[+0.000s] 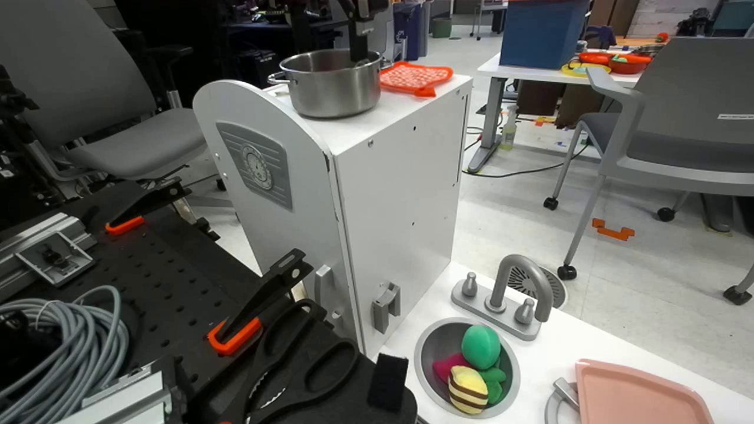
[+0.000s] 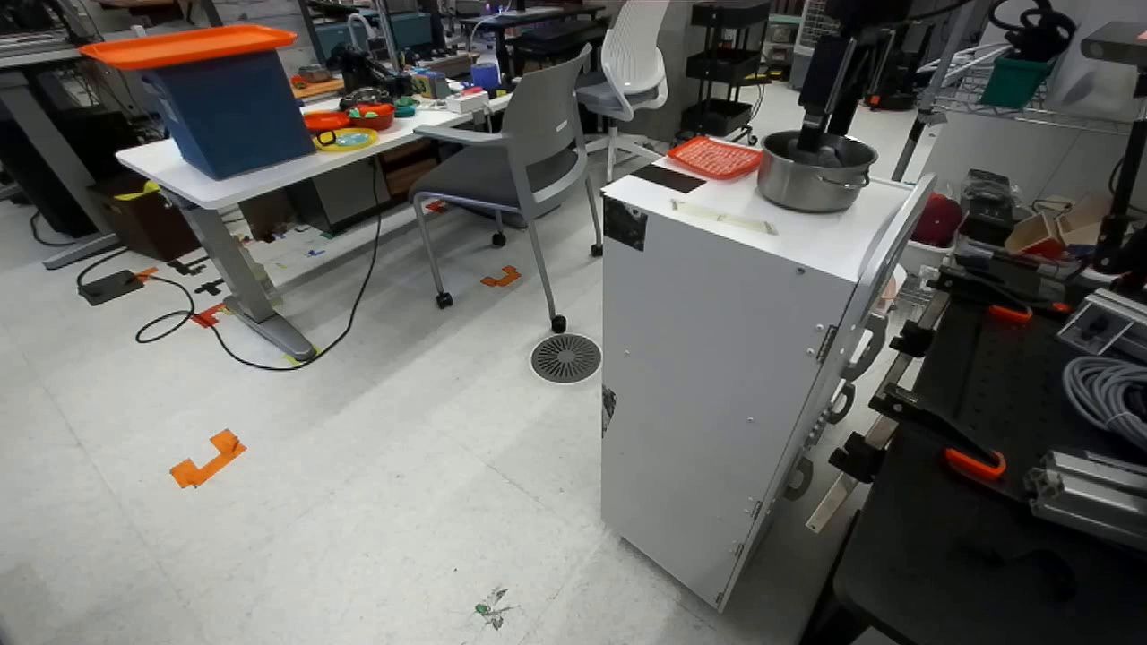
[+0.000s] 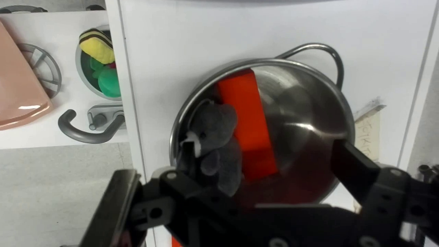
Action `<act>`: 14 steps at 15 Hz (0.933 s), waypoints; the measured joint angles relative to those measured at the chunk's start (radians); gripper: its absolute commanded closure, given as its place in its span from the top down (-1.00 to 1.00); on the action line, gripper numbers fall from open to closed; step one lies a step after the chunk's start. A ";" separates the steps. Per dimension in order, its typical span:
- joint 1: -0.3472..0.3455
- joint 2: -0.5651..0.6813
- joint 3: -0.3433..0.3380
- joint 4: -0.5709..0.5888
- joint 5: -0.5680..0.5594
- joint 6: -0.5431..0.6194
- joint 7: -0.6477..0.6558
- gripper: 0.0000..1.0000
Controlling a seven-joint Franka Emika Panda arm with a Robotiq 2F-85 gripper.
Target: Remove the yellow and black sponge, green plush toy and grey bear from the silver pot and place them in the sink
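Note:
The silver pot (image 1: 336, 91) stands on top of the white cabinet in both exterior views. Inside it, in the wrist view, the grey bear (image 3: 212, 127) lies at the left wall beside an orange-red slab (image 3: 245, 116). My gripper (image 3: 264, 145) reaches down into the pot with its jaws wide open. The left finger covers part of the bear near its muzzle; whether it touches cannot be told. The right finger is near the opposite rim. Down in the sink (image 1: 422, 368) rest the yellow and black sponge (image 1: 467, 390) and the green plush toy (image 1: 481, 346).
A pink-magenta object (image 1: 447, 368) is in the sink too. Beside the basin rise a grey faucet (image 1: 518, 268) and a salmon-pink tray (image 1: 639, 394). An orange lattice mitt (image 1: 415, 76) lies behind the pot. The cabinet's curved panel (image 1: 265, 118) stands at one side.

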 measured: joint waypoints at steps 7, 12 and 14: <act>0.000 0.007 0.000 0.003 0.008 0.000 -0.017 1.00; -0.001 0.014 0.000 0.004 0.009 0.000 -0.021 0.46; -0.003 0.018 0.000 0.005 0.009 0.000 -0.023 0.18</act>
